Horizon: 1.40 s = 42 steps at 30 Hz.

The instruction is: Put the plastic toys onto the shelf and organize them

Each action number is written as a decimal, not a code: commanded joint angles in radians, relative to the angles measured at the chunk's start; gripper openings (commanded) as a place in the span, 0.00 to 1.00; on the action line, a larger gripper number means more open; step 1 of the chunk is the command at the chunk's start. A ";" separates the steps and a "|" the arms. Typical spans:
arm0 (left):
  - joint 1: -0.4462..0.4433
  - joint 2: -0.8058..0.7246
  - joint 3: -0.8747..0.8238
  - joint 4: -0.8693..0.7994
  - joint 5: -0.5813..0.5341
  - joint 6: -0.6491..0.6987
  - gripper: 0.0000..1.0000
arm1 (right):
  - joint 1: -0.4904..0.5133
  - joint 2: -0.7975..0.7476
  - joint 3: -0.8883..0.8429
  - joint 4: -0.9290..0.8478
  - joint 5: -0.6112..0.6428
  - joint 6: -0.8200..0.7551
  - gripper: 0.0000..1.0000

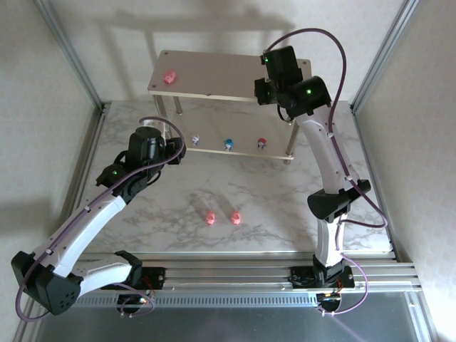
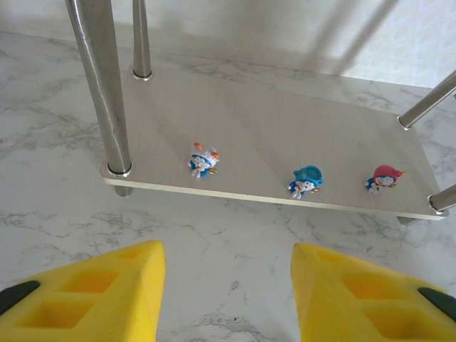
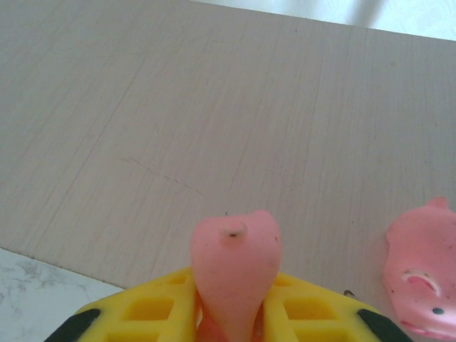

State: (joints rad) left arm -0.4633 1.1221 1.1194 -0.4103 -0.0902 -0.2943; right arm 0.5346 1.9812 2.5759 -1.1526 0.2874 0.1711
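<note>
Pink pig toy (image 3: 235, 263) sits lower centre of the right wrist frame, clenched by the right gripper (image 3: 231, 310) above the top board of the shelf (image 3: 178, 107); left gripper (image 2: 228, 285) gapes empty; careless release may topple it onto the neighbouring pig (image 3: 420, 271) at lower right.

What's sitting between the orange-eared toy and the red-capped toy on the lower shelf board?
The blue-capped toy stands between them, clear in the left wrist view.

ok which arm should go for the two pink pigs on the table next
Left. The left tool is open and empty, nearer the two pink pigs on the table. The right tool is shut on a held pig over the shelf's top board.
</note>
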 commanded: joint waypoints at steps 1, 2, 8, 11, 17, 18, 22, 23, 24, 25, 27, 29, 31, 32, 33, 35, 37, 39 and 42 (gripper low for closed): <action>-0.005 0.005 0.034 -0.021 0.001 0.020 0.50 | -0.010 0.025 0.027 0.031 -0.006 0.004 0.25; -0.005 0.005 0.035 -0.023 0.001 0.021 0.50 | -0.010 0.028 0.027 0.036 -0.006 0.008 0.25; -0.003 0.004 0.034 -0.034 -0.005 0.026 0.51 | -0.017 0.054 0.039 0.043 -0.016 0.021 0.25; 0.000 0.005 0.032 -0.033 -0.005 0.026 0.51 | -0.019 0.066 0.046 0.040 -0.022 0.028 0.26; 0.003 0.010 0.031 -0.032 -0.003 0.027 0.52 | -0.024 0.077 0.048 0.043 -0.024 0.038 0.36; 0.005 0.011 0.030 -0.031 -0.001 0.029 0.52 | -0.025 0.079 0.047 0.045 -0.025 0.040 0.37; 0.005 0.014 0.027 -0.032 0.003 0.027 0.52 | -0.028 0.087 0.047 0.050 -0.036 0.049 0.40; 0.006 0.013 0.026 -0.032 0.003 0.027 0.52 | -0.029 0.089 0.047 0.053 -0.038 0.051 0.42; 0.008 0.014 0.026 -0.032 0.002 0.027 0.52 | -0.030 0.090 0.047 0.054 -0.040 0.051 0.43; 0.008 0.014 0.026 -0.032 0.002 0.027 0.52 | -0.029 0.091 0.047 0.058 -0.043 0.053 0.45; 0.009 0.013 0.028 -0.033 0.001 0.029 0.52 | -0.030 0.091 0.047 0.065 -0.045 0.054 0.45; 0.011 0.014 0.026 -0.033 0.000 0.029 0.52 | -0.031 0.093 0.047 0.070 -0.046 0.056 0.46; 0.012 0.015 0.026 -0.033 0.000 0.029 0.52 | -0.031 0.093 0.047 0.072 -0.051 0.058 0.48; 0.012 0.016 0.026 -0.032 0.001 0.029 0.52 | -0.030 0.093 0.047 0.072 -0.054 0.060 0.49; 0.012 0.017 0.026 -0.032 0.002 0.029 0.52 | -0.031 0.092 0.047 0.071 -0.060 0.062 0.51; 0.014 0.018 0.026 -0.030 0.002 0.029 0.52 | -0.030 0.087 0.046 0.072 -0.072 0.067 0.53; 0.014 0.019 0.026 -0.029 0.002 0.028 0.52 | -0.030 0.079 0.038 0.074 -0.079 0.073 0.55; 0.014 0.018 0.027 -0.028 0.003 0.027 0.52 | -0.031 0.067 0.027 0.080 -0.086 0.077 0.56; 0.014 0.016 0.029 -0.028 0.001 0.028 0.52 | -0.031 0.032 -0.018 0.111 -0.090 0.079 0.61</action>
State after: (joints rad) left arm -0.4564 1.1404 1.1225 -0.4240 -0.0902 -0.2840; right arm 0.5098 2.0563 2.5862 -1.0794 0.2146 0.2386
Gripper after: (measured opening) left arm 0.519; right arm 0.601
